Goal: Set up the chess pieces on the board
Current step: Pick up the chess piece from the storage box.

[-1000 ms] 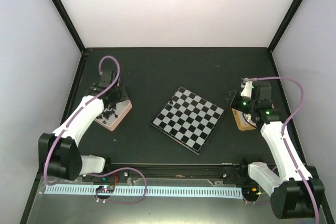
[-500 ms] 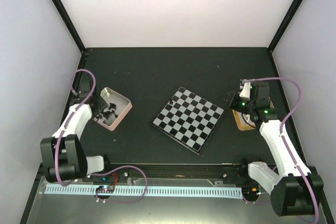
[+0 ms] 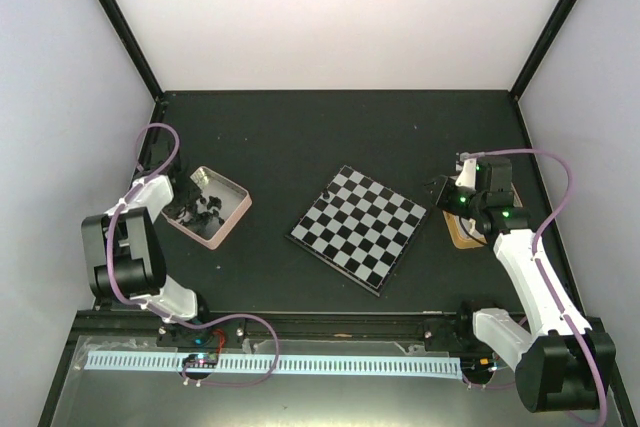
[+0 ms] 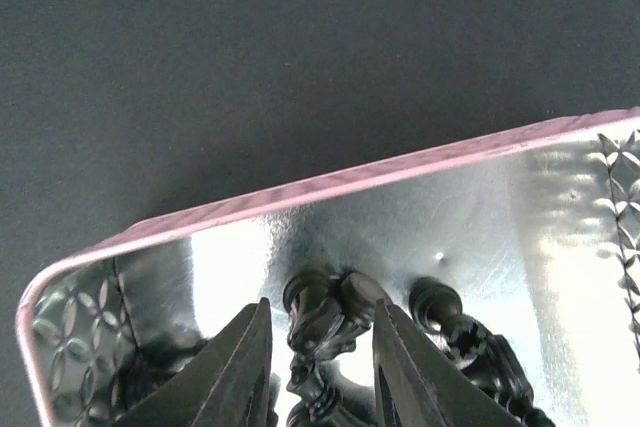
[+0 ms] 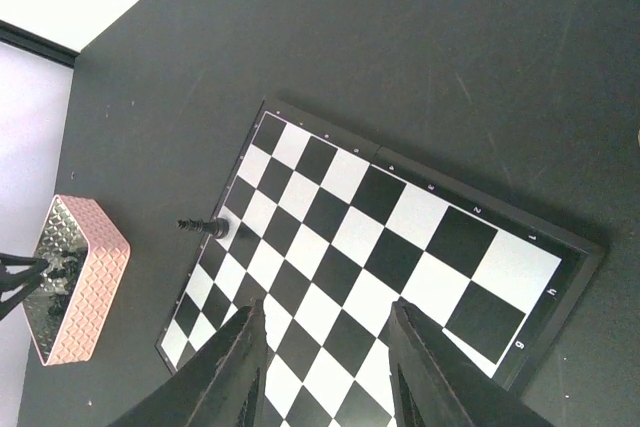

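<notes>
The board (image 3: 355, 227) lies at an angle mid-table. One black chess piece (image 5: 208, 227) stands on a pale square at its edge. More black chess pieces (image 3: 205, 209) lie heaped in a pink tin (image 3: 232, 215) on the left. My left gripper (image 3: 188, 205) reaches into that tin. In the left wrist view it (image 4: 323, 304) is open, its fingers either side of a lying black piece (image 4: 330, 319), with a gap on each side. My right gripper (image 3: 447, 192) hangs off the board's right corner, open and empty (image 5: 328, 309).
A tan tin (image 3: 462, 235) sits under the right arm, mostly hidden by it. The pink tin's rim (image 4: 330, 192) runs just beyond the left fingers. Black frame posts stand at the table's back corners.
The left arm has swung back to the left, uncovering the pink tin, and its fingers are open either side of a black piece. The right arm has barely moved.
</notes>
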Motion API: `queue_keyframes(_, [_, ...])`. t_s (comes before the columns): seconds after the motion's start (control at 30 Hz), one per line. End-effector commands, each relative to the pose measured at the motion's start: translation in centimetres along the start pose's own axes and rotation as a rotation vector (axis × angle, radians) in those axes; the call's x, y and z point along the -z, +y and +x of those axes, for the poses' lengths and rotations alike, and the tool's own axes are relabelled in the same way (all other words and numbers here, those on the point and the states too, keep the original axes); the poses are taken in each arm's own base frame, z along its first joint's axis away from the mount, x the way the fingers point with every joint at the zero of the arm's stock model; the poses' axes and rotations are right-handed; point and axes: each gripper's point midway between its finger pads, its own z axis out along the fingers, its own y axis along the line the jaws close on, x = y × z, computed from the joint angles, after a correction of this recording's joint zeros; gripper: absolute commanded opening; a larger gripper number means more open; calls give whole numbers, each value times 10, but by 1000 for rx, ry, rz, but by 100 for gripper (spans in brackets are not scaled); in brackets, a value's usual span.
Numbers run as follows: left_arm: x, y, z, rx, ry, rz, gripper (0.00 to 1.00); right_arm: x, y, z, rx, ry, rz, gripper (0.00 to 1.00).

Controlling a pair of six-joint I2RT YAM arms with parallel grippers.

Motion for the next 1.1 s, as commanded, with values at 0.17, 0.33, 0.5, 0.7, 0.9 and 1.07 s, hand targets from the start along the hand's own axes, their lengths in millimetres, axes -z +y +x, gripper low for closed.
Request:
queue_keyframes(0.17, [-10, -7, -11, -14, -3, 1, 28, 1, 6, -1, 15, -11, -24, 34])
queue_keyframes(0.33, [-14, -4, -8, -17, 6, -9, 16, 1, 5, -1, 15, -12, -23, 34])
queue_keyframes(0.5, [-13, -4, -9, -24, 4, -8, 14, 2, 6, -2, 17, -16, -23, 34])
queue_keyframes(0.7, [-10, -6, -10, -29, -1, 1, 3, 3, 6, -1, 17, -16, -24, 34])
queue_keyframes(0.9, [9, -10, -15, -30, -33, 33, 3, 4, 8, -2, 19, -17, -29, 34])
queue_keyframes(1.07, [35, -31, -10, -71, -53, 111, 3, 5, 8, -2, 19, -18, -28, 34])
